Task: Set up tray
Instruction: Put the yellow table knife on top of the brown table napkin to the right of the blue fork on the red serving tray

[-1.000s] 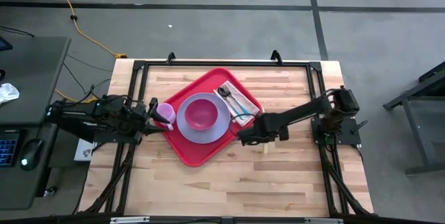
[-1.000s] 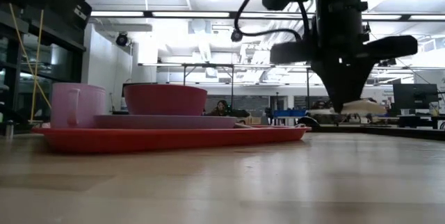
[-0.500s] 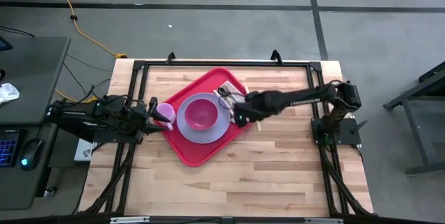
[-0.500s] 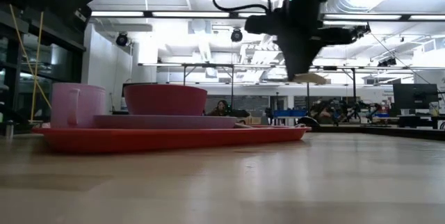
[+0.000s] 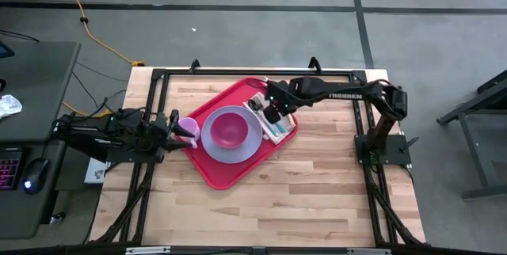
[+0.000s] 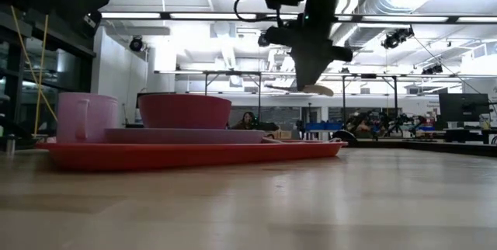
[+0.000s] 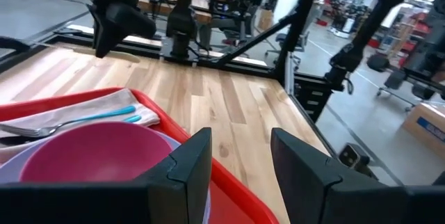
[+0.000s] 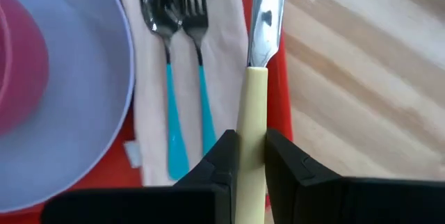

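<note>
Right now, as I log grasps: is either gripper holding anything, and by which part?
The right gripper holds a knife by its cream handle, above the tray. The left gripper holds nothing.

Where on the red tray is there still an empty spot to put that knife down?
The tray is crowded: cup, plate with bowl, and napkin holding spoon and fork. Bare room is the napkin's strip between the fork and the tray's rim, below the right claw and its knife, plus the red corner near the table's front.
</note>
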Action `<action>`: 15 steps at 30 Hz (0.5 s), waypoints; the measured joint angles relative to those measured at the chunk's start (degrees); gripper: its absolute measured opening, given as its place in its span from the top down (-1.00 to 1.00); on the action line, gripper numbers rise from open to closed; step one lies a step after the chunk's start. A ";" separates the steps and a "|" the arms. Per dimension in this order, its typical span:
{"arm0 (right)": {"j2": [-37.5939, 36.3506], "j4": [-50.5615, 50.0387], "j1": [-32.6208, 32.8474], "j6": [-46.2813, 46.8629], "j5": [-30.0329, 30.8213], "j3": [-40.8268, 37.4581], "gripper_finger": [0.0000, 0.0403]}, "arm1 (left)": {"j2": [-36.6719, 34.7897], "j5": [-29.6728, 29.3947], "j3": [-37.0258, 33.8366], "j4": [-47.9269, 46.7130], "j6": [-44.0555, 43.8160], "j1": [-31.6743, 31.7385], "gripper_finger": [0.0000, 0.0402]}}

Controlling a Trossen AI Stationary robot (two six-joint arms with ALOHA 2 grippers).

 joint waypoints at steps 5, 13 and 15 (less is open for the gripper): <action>2.93 2.09 -1.34 -4.77 -1.44 -0.21 0.84 | 0.02 -1.21 0.00 -0.39 -0.38 0.00 0.11; 8.17 6.89 -2.39 -10.22 -2.83 -0.28 0.84 | 0.02 -3.38 0.00 -0.41 -1.64 0.02 0.11; 9.15 8.08 -2.67 -11.37 -3.13 -0.28 0.84 | 0.02 -3.38 0.00 -0.68 -1.67 0.00 0.11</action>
